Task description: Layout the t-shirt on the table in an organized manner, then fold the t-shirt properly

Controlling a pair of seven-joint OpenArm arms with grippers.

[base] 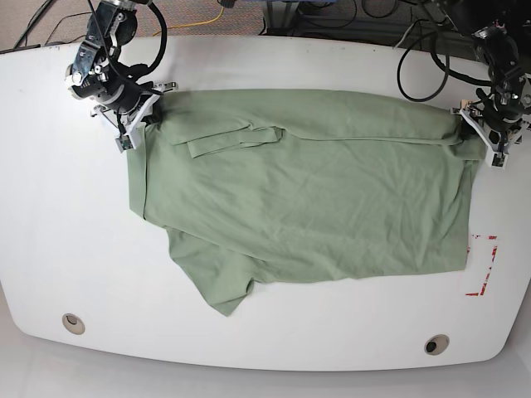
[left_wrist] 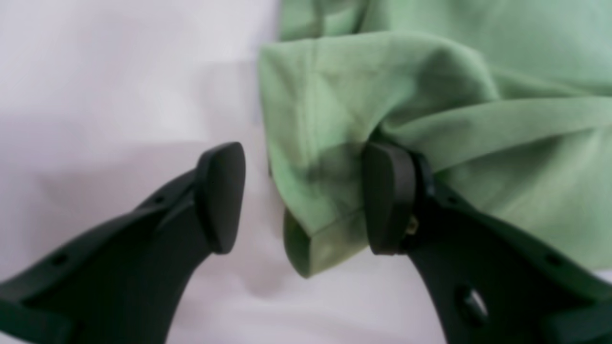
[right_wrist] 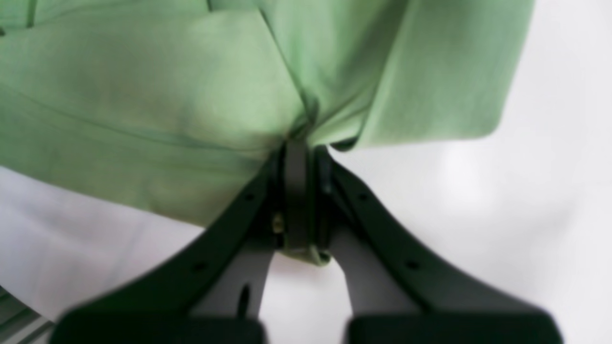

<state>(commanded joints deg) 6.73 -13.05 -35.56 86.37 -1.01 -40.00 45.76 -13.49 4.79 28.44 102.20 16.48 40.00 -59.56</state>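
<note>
— In the left wrist view, what is the left pincer (left_wrist: 306, 196) doing?
— Gaping wide, one pad touching the t-shirt (left_wrist: 430, 95), gripping nothing.
— In the right wrist view?
— The right pincer (right_wrist: 299, 191) is pinching a bunched shirt fold tight.
— In the base view?
— The shirt is lying spread across the counter (base: 274, 58), reaching toward its far edge.

wrist views blurred; t-shirt (left_wrist: 430, 95) edges cropped

Bare table (base: 50, 207) all around t-shirt (base: 307, 199); cables (base: 415, 50) crowd far edge.
</note>
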